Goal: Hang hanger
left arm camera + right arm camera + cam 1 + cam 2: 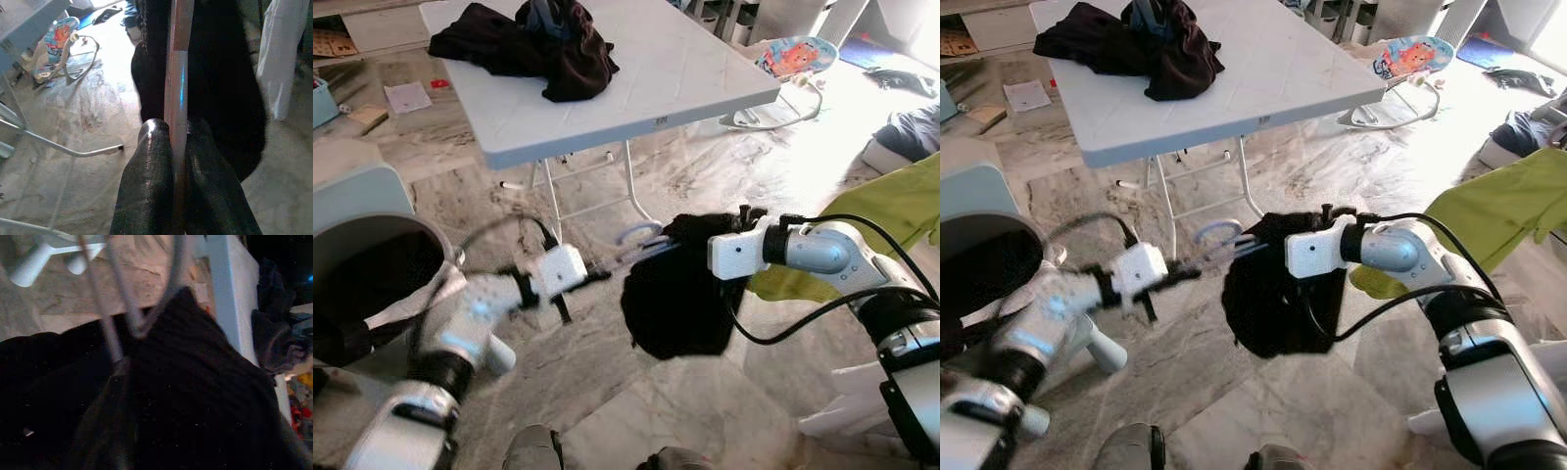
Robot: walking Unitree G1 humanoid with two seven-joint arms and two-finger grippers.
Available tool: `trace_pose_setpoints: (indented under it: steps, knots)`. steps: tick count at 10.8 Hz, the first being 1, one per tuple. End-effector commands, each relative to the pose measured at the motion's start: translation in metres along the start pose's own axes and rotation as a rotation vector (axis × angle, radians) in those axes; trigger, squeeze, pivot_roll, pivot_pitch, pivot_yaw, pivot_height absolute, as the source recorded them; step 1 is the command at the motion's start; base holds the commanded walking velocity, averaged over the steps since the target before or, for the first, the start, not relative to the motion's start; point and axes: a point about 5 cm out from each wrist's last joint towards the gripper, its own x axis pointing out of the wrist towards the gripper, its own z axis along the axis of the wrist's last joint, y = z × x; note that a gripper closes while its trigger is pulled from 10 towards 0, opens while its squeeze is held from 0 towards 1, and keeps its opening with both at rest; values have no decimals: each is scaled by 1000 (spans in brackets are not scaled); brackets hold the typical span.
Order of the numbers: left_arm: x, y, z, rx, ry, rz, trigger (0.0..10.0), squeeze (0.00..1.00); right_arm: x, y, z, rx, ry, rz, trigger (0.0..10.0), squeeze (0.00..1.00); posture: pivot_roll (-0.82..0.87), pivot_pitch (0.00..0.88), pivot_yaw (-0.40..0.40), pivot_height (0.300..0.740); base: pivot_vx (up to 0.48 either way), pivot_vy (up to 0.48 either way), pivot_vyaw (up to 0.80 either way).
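You've got the hanger with its black top held mid-air between both arms below the table, left gripper clamped on its bar to steady it, right gripper buried in cloth, can't tell its fingers.

White folding table on a marble floor; dark clothes heaped at its far left corner. Baby bouncer beyond the table's right edge. Green cloth at right; papers on the floor at left.
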Motion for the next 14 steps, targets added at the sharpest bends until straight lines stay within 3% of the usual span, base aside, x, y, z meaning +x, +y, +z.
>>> trace_pose_setpoints:
  steps: [1, 3, 6, 11, 13, 14]
  knots:
    - [3, 2, 8, 4, -43, 30, 0, 0, -1, -9, 2, -29, -8, -30, 10000, 1000, -78, 25, -103, 740, 0, 0, 0]
    - [7, -9, 5, -31, -55, 49, 0, 0, -1, -14, 2, -61, -3, -73, 10000, 1000, -78, 25, -104, 740, 0, 0, 0]
    - [7, -14, 3, -52, -57, 90, 0, 0, 0, -17, 2, -81, -1, -105, 10000, 1000, -78, 27, -106, 740, 0, 0, 0]
    - [5, -7, 0, -26, -19, 154, 0, 0, -2, -24, 3, -106, -2, -159, 10000, 1000, -75, 28, -105, 740, 0, 0, 0]
    - [1, 4, -6, 8, 37, 272, 0, 0, -8, -28, -7, -68, 73, -245, 10000, 1000, -72, 30, -109, 740, 0, 0, 0]
    - [-3, 12, -4, 2, 27, 338, 0, 0, -14, -25, -18, 7, 144, -316, 10000, 686, -68, 33, -109, 740, 0, 0, 0]
